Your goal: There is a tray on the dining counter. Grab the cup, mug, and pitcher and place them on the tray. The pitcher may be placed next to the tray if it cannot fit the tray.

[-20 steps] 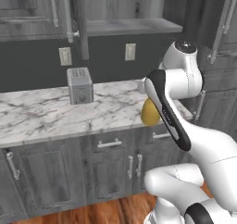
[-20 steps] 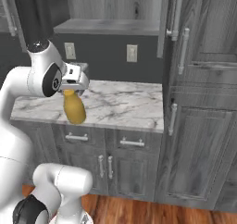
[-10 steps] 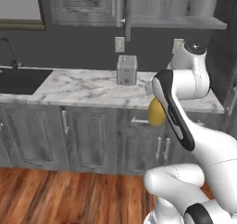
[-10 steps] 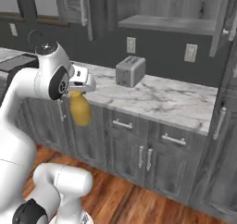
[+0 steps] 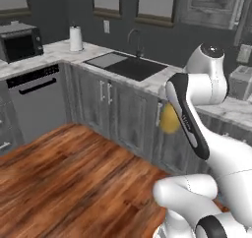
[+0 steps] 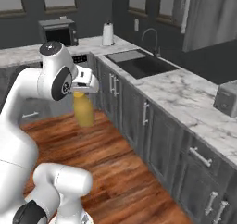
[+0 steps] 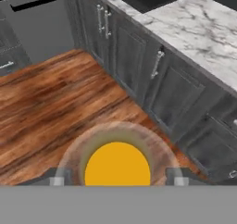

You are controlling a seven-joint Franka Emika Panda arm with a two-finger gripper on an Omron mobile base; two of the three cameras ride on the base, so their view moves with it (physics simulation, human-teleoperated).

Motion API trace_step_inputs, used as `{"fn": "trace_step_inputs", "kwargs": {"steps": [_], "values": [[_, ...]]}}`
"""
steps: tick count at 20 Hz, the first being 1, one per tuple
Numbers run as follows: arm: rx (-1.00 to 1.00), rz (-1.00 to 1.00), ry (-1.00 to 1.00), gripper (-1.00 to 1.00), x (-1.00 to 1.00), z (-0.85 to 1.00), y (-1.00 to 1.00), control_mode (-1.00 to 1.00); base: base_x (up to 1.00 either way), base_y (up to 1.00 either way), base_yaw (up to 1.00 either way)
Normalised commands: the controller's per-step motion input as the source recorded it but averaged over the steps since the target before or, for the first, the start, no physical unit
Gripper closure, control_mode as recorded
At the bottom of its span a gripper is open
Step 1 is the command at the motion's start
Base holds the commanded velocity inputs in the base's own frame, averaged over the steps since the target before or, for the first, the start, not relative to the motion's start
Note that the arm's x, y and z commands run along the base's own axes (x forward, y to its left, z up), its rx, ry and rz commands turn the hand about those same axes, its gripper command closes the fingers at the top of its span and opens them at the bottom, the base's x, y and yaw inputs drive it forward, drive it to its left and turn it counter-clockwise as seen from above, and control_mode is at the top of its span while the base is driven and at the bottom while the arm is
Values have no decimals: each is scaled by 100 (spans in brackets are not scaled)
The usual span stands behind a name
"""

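Note:
The mustard-yellow pitcher (image 6: 84,113) hangs upright under my hand, held by its neck above the wooden floor. My gripper (image 6: 79,95) is shut on the pitcher. From the left base, the pitcher (image 5: 170,118) shows partly behind my forearm. The hand view looks straight down into the pitcher (image 7: 118,165), with my gripper (image 7: 115,177) around it and one fingertip (image 7: 57,179) on each side of its rim. The tray, the dining counter, the cup and the mug are out of view.
A marble worktop with a dark sink (image 5: 129,65) runs past grey cabinets (image 6: 139,112) close to my arm. A microwave (image 5: 19,40), a paper towel roll (image 5: 75,38) and a grey toaster (image 6: 227,98) stand on the worktops. Wooden floor (image 5: 74,178) opens to the left.
The whole picture has swung: the base has moved, and the view went from the toaster worktop to the sink corner. The pitcher stays in my gripper, unchanged.

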Motion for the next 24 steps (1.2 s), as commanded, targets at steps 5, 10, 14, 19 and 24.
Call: {"fn": "trace_step_inputs", "kwargs": {"steps": [5,10,14,19,24], "values": [[0,0,0,100,0,0,0,100,4,0,100],[0,0,0,100,0,0,0,100,41,-2,90],[0,0,0,100,0,0,0,100,78,-26,72],[0,0,0,100,0,0,0,100,98,-58,44],[0,0,0,100,0,0,0,100,100,-57,22]]}}
